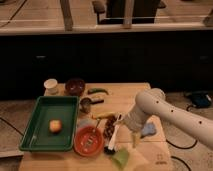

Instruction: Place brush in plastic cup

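Currently my gripper point(131, 131) hangs open just beside the slim pale-handled brush point(114, 137); I should clasp its handle before seeking the toppled translucent yellow-green plastic cup point(121, 158).

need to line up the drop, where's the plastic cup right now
In the camera view, the plastic cup is at the table's front edge, just right of the orange bowl, below the brush and gripper.

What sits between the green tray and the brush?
The orange bowl, seen in the camera view. The tool is right beside the brush.
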